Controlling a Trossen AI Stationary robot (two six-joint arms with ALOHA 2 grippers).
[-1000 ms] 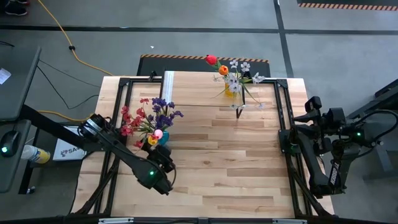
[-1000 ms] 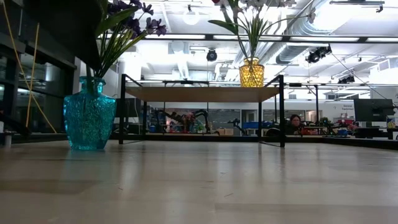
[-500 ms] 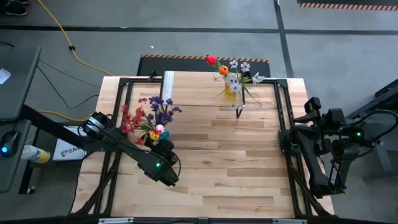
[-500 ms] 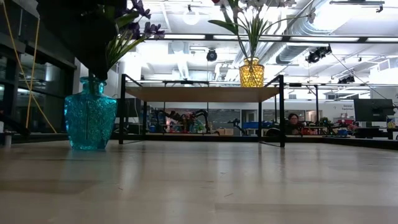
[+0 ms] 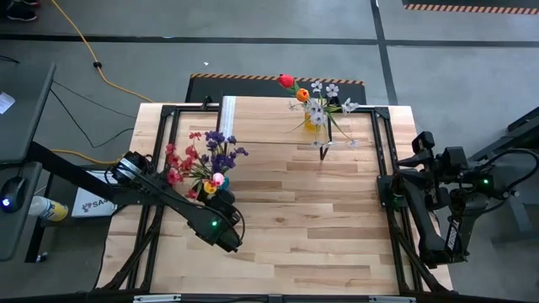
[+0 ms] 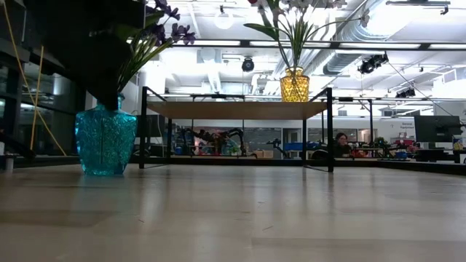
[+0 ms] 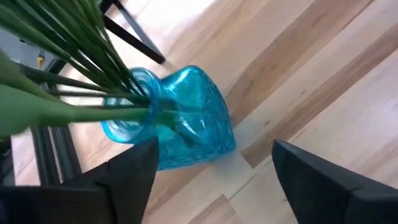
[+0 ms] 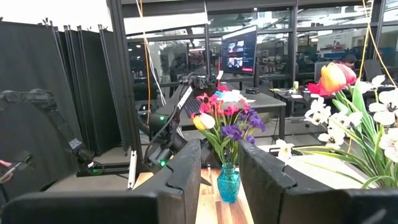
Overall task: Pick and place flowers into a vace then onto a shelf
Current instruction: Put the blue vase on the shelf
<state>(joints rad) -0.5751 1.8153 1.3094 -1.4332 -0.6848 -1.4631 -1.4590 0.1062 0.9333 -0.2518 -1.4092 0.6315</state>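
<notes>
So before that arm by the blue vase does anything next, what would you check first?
1. Flowers seated in the blue vase: ok, the stems run into its neck.
2. Blue vase upright on the table: ok in the low view.
3. Left claw lined up on the vase: not yet, open, but the vase is ahead and off to the left, not between the fingers.
4. Room on the shelf: likely ok, the yellow vase stands toward one end with bare board beside it.
5. Right claw out of the way: ok, it waits at the table's right edge.
6. Stems clear of the left claw's fingers: cannot tell.
</notes>
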